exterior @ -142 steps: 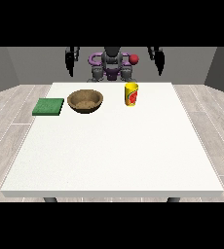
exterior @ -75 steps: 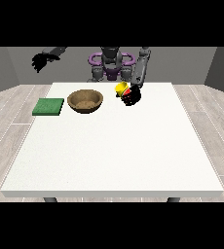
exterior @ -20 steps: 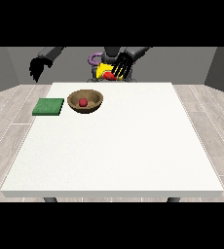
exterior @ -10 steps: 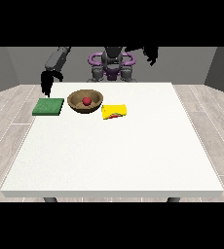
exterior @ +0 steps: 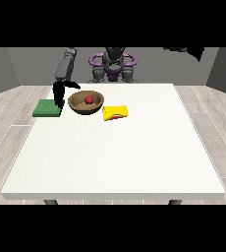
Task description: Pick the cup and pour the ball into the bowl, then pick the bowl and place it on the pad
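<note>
While ball (exterior: pixel 89 99) rests inside bowl (exterior: pixel 86 103), front view shows cup (exterior: pixel 115 112) on its side just beside bowl, pouring apparently done; hand at view's left (exterior: pixel 59 93) hangs between bowl and pad (exterior: pixel 47 108), likely approaching bowl, finger state indiscernible; hand at view's right (exterior: pixel 193 51) raised clear, finger state indiscernible; table (exterior: pixel 115 157) beneath.
</note>
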